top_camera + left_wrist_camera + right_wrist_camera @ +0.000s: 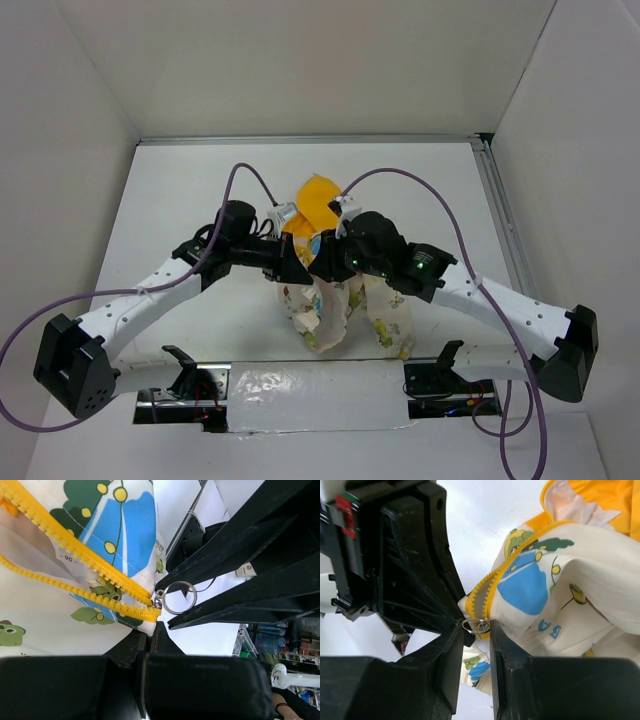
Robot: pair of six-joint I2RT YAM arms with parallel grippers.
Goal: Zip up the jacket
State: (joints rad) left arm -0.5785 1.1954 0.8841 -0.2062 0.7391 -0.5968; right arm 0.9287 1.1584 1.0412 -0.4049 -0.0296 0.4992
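The jacket [385,322] is bunched mid-table, cream with cartoon prints, its yellow hood [318,198] towards the back. Both grippers meet at its front. In the left wrist view my left gripper [151,630] is shut on the jacket's [125,525] bottom corner, just under the foot of the yellow zipper [75,545]. The zipper's metal pull ring [180,597] lies between the right gripper's black fingers [235,555]. In the right wrist view my right gripper [476,630] is closed across that ring [476,625], with the zipper [492,582] parted above it.
White walls enclose the white table [180,190] at the back and sides. An aluminium rail [500,220] runs along the right edge. Purple cables [440,205] arc over both arms. A foil-covered strip [300,385] lies between the arm bases.
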